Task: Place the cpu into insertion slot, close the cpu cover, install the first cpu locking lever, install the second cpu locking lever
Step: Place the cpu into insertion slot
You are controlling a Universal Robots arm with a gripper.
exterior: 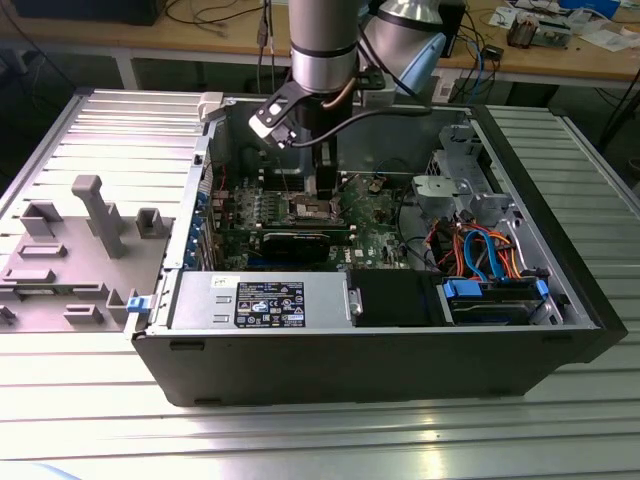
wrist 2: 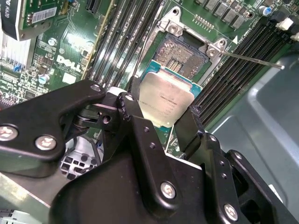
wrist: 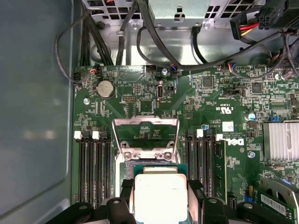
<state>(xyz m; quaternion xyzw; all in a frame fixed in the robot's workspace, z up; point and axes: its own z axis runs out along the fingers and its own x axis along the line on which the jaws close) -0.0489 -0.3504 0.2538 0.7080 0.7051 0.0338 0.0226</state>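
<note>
My gripper point(wrist 2: 163, 111) is shut on the cpu point(wrist 2: 169, 99), a flat square chip with a silver-grey top and green rim, one black finger on each of two opposite edges. In the first wrist view the cpu point(wrist: 160, 196) hangs just above the open insertion slot point(wrist 2: 180, 51), whose bare contact field shows beyond the chip. The cpu cover point(wrist: 145, 122), a silvery frame with a square window, stands swung open past the slot. A thin locking lever point(wrist 2: 252, 59) sticks out free beside the slot. In the exterior view the gripper point(exterior: 318, 188) reaches down into the case over the green motherboard point(exterior: 378, 232).
Memory slots point(wrist: 93, 168) flank the slot on both sides. A black card point(exterior: 300, 243), the power supply point(exterior: 260, 300) and a drive bay with blue and orange cables point(exterior: 495, 285) fill the case. A grey fixture tray point(exterior: 70, 250) lies at the exterior view's left.
</note>
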